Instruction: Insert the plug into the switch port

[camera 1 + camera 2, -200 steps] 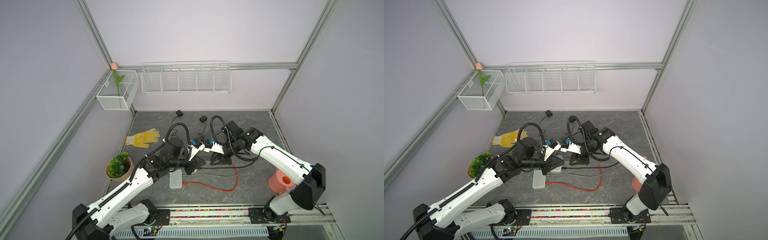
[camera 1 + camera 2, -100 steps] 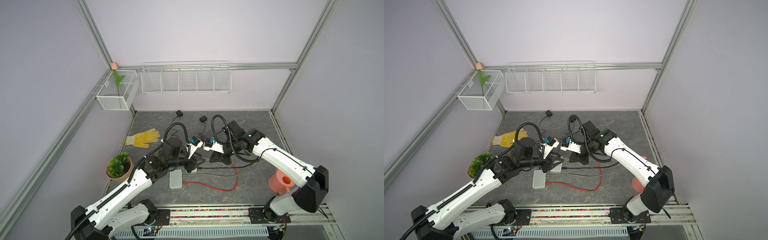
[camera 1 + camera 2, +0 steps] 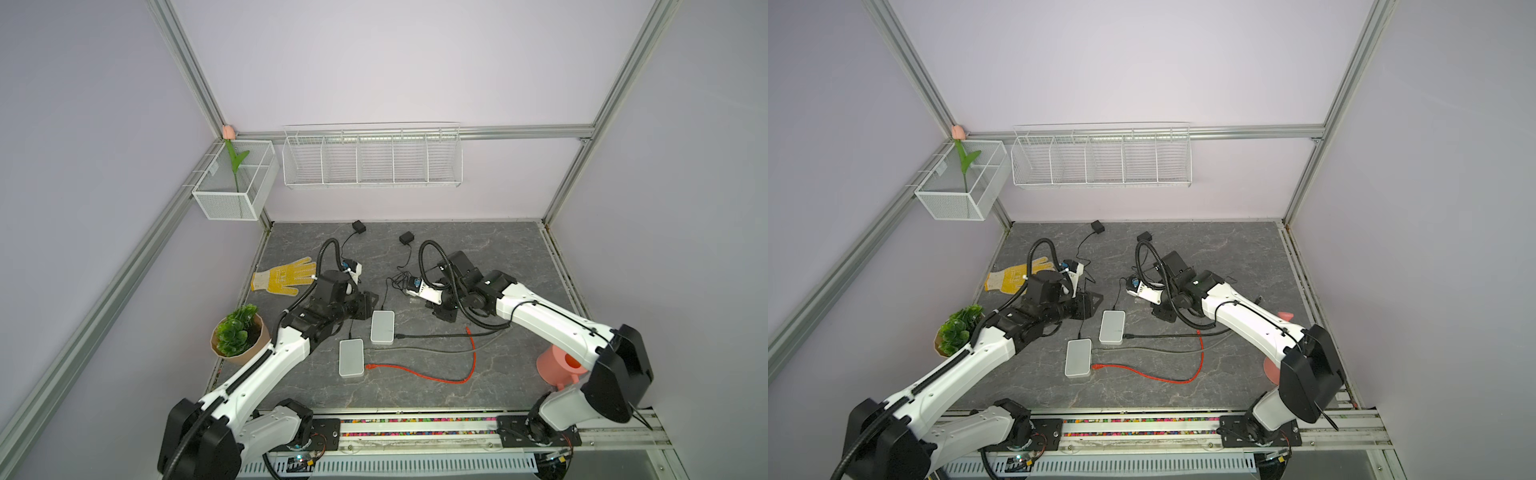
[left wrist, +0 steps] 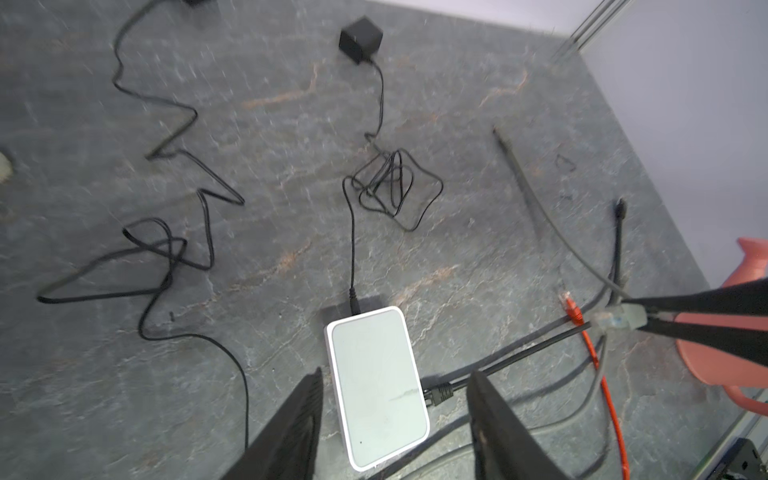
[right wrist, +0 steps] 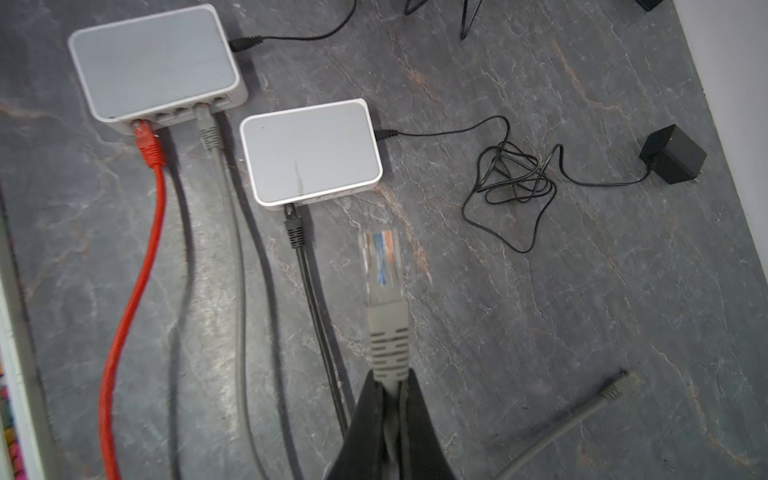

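The clear plastic plug (image 5: pixel 380 266) with a grey ribbed boot hangs clear of the surface. It points at the port side of the flat-lying white rectangular plastic switch (image 5: pixel 311 151), not touching it.

Pink jug (image 4: pixel 754 262) runs off the view's edge.

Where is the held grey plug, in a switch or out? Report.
Out. The right gripper holds the plug short of the nearer switch, tip bare.

Grey marbled tabletop (image 3: pixel 498 257), white switch (image 3: pixel 382 327) near middle, second switch (image 3: pixel 351 357) just front-left of it, red cable (image 3: pixel 419 375) and grey cable (image 3: pixel 415 351) front-right of it, yellow glove (image 3: pixel 284 277) behind-left, potted plant (image 3: pixel 237 336) left, pink jug (image 3: pixel 557 368) well right, black adapter (image 3: pixel 358 226) behind
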`<state>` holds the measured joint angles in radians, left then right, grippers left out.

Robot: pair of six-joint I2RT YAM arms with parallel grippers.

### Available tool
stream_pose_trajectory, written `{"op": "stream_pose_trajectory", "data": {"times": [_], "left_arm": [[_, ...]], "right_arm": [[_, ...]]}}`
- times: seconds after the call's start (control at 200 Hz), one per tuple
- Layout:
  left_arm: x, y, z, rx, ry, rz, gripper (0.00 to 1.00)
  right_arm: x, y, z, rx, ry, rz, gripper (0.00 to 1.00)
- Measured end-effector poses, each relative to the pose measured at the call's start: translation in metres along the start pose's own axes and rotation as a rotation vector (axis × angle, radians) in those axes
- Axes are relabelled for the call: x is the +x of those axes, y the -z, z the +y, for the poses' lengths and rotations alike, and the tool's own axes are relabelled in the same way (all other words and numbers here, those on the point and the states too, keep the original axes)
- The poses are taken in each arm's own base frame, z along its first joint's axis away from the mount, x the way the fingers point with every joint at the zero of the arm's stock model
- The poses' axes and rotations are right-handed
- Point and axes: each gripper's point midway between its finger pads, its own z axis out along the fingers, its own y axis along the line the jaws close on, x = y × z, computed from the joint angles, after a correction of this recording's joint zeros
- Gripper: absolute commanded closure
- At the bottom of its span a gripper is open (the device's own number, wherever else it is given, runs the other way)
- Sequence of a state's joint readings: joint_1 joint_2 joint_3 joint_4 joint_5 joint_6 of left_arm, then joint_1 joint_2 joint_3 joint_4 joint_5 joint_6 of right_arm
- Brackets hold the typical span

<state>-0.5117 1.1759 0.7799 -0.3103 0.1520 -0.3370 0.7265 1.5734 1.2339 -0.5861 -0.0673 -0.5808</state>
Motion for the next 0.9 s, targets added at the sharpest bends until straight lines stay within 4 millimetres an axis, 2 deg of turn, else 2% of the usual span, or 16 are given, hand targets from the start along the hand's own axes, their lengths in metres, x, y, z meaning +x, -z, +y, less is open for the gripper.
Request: {"op": "stream_pose_trajectory", "data": {"times": [0.135,0.3,0.475,0.76,0.9], "left_arm": [[0.018,-0.028,0.012,-0.025,0.050,0.083,0.44],[0.037,-0.054,0.027,-0.053,0.095,0.161,0.44],[0.052,-0.074,0.035,-0.063,0.131,0.215,0.45],[0.060,-0.087,0.037,-0.052,0.140,0.237,0.46],[0.065,-0.091,0.038,-0.046,0.145,0.255,0.47]], "right_arm": [[0.016,-0.043,0.002,-0.024,0.009,0.082,0.93],[0.031,-0.075,0.011,-0.063,0.021,0.148,0.93],[0.029,-0.088,0.019,-0.090,0.035,0.139,0.93],[0.028,-0.107,0.036,-0.139,0.058,0.137,0.93],[0.029,-0.111,0.038,-0.148,0.057,0.137,0.93]]}}
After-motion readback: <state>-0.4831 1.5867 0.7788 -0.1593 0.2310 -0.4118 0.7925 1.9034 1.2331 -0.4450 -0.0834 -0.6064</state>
